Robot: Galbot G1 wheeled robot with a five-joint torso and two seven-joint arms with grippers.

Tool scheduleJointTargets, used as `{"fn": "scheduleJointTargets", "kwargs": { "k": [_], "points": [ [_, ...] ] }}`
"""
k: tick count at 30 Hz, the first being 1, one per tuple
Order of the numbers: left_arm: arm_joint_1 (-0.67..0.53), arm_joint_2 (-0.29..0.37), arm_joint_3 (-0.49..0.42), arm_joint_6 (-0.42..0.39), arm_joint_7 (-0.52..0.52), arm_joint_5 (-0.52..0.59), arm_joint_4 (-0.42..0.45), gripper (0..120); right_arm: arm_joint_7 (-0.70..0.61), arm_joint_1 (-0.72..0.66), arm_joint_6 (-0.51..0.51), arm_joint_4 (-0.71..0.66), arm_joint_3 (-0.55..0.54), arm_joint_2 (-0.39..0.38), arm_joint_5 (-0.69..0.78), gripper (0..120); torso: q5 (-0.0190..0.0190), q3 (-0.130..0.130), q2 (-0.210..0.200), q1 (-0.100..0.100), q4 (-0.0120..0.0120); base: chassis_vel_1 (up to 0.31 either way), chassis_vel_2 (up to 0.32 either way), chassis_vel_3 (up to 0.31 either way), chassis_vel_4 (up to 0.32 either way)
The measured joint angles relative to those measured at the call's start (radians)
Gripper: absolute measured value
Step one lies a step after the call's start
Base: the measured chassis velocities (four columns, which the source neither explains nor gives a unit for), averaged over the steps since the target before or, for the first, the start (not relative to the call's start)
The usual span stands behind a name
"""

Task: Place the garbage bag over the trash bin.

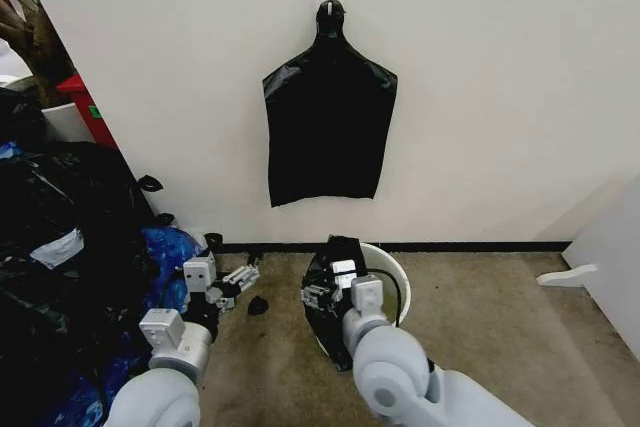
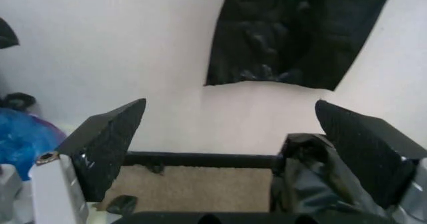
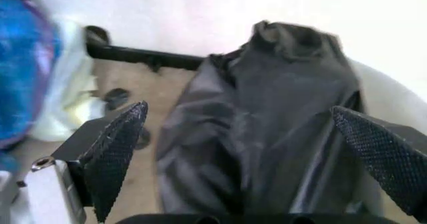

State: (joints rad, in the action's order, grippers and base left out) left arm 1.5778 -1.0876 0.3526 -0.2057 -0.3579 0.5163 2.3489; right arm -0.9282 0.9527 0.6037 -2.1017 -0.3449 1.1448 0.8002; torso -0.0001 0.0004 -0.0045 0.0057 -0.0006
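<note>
Garbage bag [image 3: 267,134] draped over trash bin [image 1: 392,265] rim, between right claw [image 3: 247,149] fingers, spread apart, not clamped.

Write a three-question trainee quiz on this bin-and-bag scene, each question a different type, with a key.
1. True or false: the garbage bag is fully sleeved around the trash bin.
2. Multiple choice: what hangs on the wall above the bin? A) a red box B) flat black bags bunched at a narrow neck C) a blue towel
3. Short answer: which gripper is nearer the bin, and are its jaws open or shut?

Key
1. False: the bag is draped over the bin's left rim and side, with white rim bare on the right.
2. B
3. The right gripper, open, with the bag in front of it. The left gripper is also open, holding nothing.
</note>
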Motion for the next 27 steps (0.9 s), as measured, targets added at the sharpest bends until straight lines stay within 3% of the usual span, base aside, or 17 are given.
{"fn": "scheduleJointTargets", "kwargs": {
  "k": [11, 27],
  "points": [
    [-0.008, -0.020, -0.058, 0.008, 0.000, -0.007, 0.000, 100, 0.091, 0.080, 0.038, 0.069, 0.038, 0.005, -0.261, 100, 0.0003, 0.000, 0.000, 0.000, -0.0001, 0.000, 0.000, 0.000, 0.000],
    [-0.064, -0.011, -0.110, 0.012, -0.001, 0.001, -0.045, 100, 0.128, 0.124, 0.011, 0.096, 0.134, -0.049, -0.343, 100, 0.0004, 0.000, 0.000, 0.000, -0.0001, 0.000, 0.000, 0.000, 0.000]
  ]
}}
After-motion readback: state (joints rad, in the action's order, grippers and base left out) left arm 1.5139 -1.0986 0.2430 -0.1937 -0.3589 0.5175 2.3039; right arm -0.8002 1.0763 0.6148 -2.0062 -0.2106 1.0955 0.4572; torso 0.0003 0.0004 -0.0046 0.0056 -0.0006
